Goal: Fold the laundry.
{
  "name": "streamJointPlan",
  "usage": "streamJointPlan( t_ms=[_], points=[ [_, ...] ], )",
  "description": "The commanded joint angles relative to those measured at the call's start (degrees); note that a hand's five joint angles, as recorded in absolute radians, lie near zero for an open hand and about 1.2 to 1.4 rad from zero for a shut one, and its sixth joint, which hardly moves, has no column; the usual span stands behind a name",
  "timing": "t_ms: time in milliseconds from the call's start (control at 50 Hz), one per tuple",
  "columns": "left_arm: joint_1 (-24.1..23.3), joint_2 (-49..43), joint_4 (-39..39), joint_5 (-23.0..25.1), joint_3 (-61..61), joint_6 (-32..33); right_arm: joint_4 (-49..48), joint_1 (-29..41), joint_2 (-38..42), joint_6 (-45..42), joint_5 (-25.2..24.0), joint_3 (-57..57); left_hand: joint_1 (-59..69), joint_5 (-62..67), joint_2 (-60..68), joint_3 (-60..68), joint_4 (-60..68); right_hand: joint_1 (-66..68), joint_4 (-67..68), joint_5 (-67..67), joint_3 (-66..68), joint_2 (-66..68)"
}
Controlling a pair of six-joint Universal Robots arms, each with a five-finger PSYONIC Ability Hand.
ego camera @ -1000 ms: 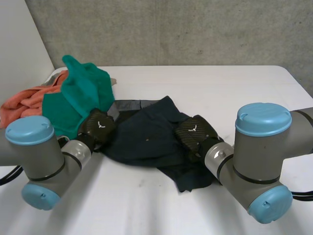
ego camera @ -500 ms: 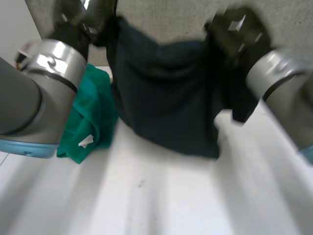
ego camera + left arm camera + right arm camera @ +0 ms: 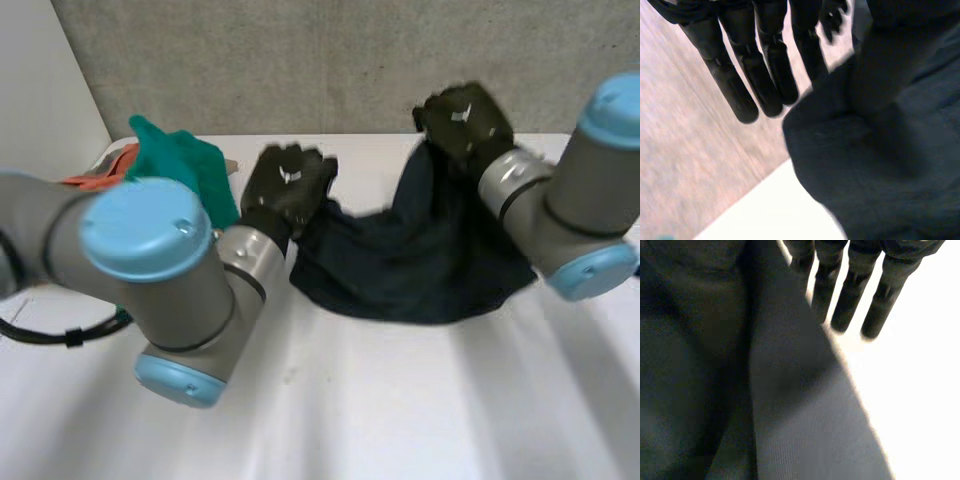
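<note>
Hanging between left hand point(image 3: 285, 183) and right hand point(image 3: 462, 118), both pinching its upper edge with straight fingers point(image 3: 840, 300): dark garment point(image 3: 420, 260), long axis crosswise, lower part on tabletop point(image 3: 400, 400).

White table point(image 3: 400, 400); navy garment point(image 3: 420, 265), green cloth point(image 3: 185, 165)

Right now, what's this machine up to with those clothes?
The robot is handling a dark navy garment. Its left hand and right hand each hold an upper edge, raised, so the cloth sags between them with its lower part on the white table. A green cloth and an orange cloth lie at its far left.
</note>
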Motion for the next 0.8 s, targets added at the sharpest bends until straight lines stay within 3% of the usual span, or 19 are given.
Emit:
streamJointPlan(
  t_ms=[20,100,180,240,340,440,540,600,700,740,800],
  points=[
    [0.3,-1.6,-4.4,-3.7,0.7,0.0,0.3,0.1,1.1,-3.2,7.1,1.1,-37.3,-40.3,-39.3,-40.7,-40.7,-18.0,-22.4,-21.2,-22.1,-19.6],
    [0.6,1.8,-4.9,-3.7,0.2,0.2,0.8,-0.2,-2.5,-3.2,9.6,3.2,-36.8,-39.8,-38.8,-40.2,-40.2,-18.0,-22.4,-21.2,-22.1,-19.6],
    [0.6,8.4,-5.2,-3.6,-2.7,0.2,3.2,-0.6,-9.4,-3.5,8.9,7.2,-34.6,-37.6,-36.7,-38.0,-38.0,-18.0,-22.4,-21.2,-22.1,-19.6],
    [0.7,14.4,-4.9,-3.5,-7.9,0.6,9.4,-0.8,-16.6,-4.0,6.4,10.9,-31.1,-34.1,-33.1,-34.5,-34.5,-18.0,-22.4,-21.2,-22.1,-19.6],
    [0.8,20.9,-4.9,-1.9,-17.2,2.8,20.9,-5.4,-23.2,-5.6,-0.6,15.2,-12.6,-15.6,-14.6,-16.0,-16.0,-17.2,-21.6,-20.3,-21.2,-18.7],
    [0.3,22.9,-5.4,4.8,-27.3,7.0,28.2,-11.8,-24.5,-9.3,-5.2,19.7,5.0,2.1,3.0,1.6,1.7,0.9,-3.5,-2.3,-3.2,-0.7],
    [-0.9,21.5,-5.1,8.2,-31.4,8.9,29.5,-14.0,-24.3,-12.2,-8.1,24.1,0.5,-2.4,-1.5,-2.9,-2.8,3.6,-0.8,0.4,-0.4,2.0],
    [-0.9,18.7,-4.5,7.9,-30.6,8.8,26.8,-14.1,-24.3,-12.1,-9.0,25.7,-15.1,-18.1,-17.1,-18.5,-18.4,2.9,-1.5,-0.3,-1.1,1.4],
    [-0.5,16.2,-2.7,5.0,-26.9,8.2,18.6,-13.7,-24.1,-9.8,-8.6,27.6,-26.9,-29.9,-28.9,-30.3,-30.2,-2.5,-6.9,-5.6,-6.5,-4.0],
    [-0.4,15.5,-1.4,2.6,-25.6,8.0,14.5,-13.7,-24.1,-7.0,-7.8,28.5,-27.6,-30.5,-29.6,-31.0,-30.9,-10.5,-14.9,-13.7,-14.5,-12.0],
    [-0.5,14.4,-0.3,0.9,-24.9,7.6,11.6,-13.6,-24.1,-4.0,-6.9,29.4,-28.1,-31.1,-30.1,-31.5,-31.4,-10.9,-15.3,-14.1,-14.9,-12.4]
  ],
)
